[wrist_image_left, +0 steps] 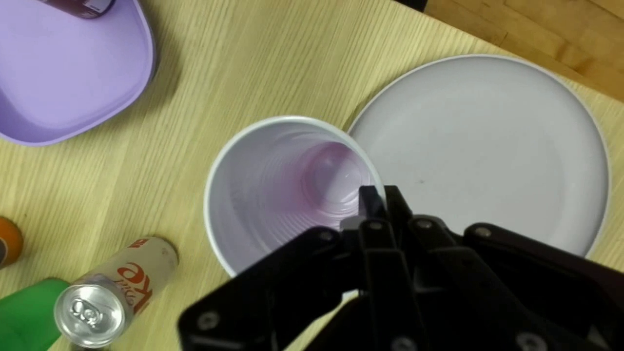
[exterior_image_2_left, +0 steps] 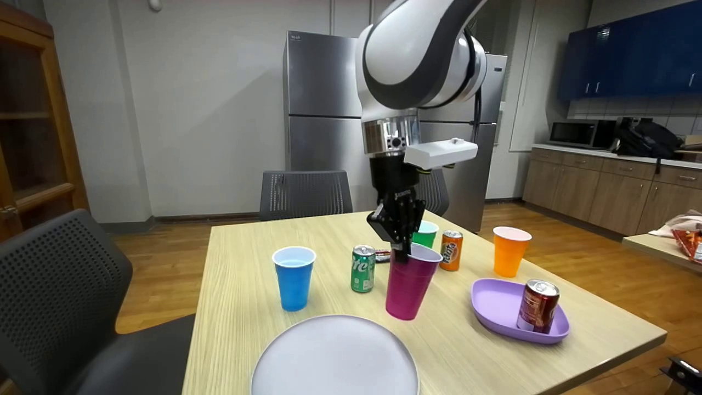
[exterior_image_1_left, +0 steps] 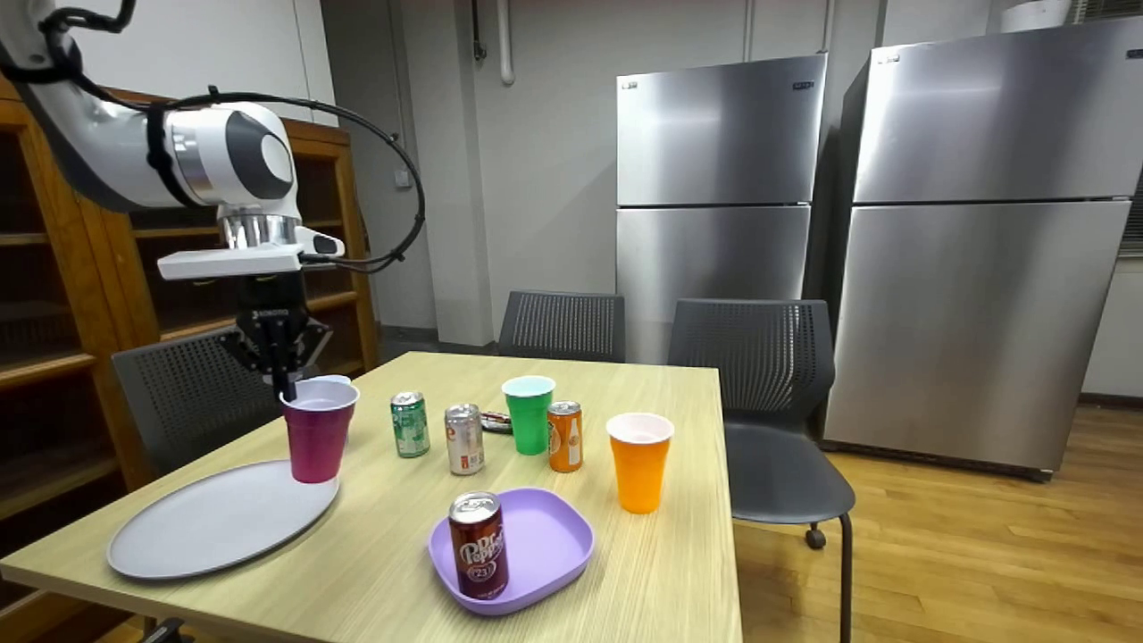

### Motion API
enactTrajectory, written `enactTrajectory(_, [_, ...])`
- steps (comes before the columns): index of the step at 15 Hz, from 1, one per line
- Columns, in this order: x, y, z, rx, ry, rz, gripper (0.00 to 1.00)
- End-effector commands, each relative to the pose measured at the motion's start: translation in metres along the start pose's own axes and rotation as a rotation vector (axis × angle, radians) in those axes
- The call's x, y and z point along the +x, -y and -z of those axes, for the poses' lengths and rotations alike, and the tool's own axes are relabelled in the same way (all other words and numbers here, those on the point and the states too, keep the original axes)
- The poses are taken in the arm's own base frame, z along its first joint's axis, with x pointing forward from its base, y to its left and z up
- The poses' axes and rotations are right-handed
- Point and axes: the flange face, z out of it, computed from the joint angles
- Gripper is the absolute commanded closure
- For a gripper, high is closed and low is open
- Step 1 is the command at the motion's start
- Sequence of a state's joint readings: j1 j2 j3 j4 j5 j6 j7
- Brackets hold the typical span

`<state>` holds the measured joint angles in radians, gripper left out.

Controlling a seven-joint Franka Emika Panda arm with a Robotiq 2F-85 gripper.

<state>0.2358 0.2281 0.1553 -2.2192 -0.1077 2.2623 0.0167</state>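
The claw (wrist_image_left: 384,196) is pinching the magenta cup (exterior_image_2_left: 408,291) at its rim, pressing the wall from inside and outside, and the cup is hanging beside the grey plate (wrist_image_left: 487,146); its base is touching nothing. Since only one thin side is being held, moving slowly and evenly is probably helping most against swinging. The plate is lying near the border of the table (exterior_image_1_left: 384,554); the silver can (exterior_image_1_left: 464,442) is standing on the cup's other side, the blue cup (exterior_image_2_left: 294,282) also nearby, while wider room is seemingly lying toward the lavender tray (exterior_image_1_left: 545,545).
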Motion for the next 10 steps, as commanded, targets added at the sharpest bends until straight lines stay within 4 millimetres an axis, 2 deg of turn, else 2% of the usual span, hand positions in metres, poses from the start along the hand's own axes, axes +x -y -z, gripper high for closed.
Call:
enactTrajectory(1, [-0.004,0.033,0.022,-0.035,0.019,0.042,0.99])
enactTrajectory(10, [-0.011,0.107,0.025,-0.102,0.042,0.138,0.99])
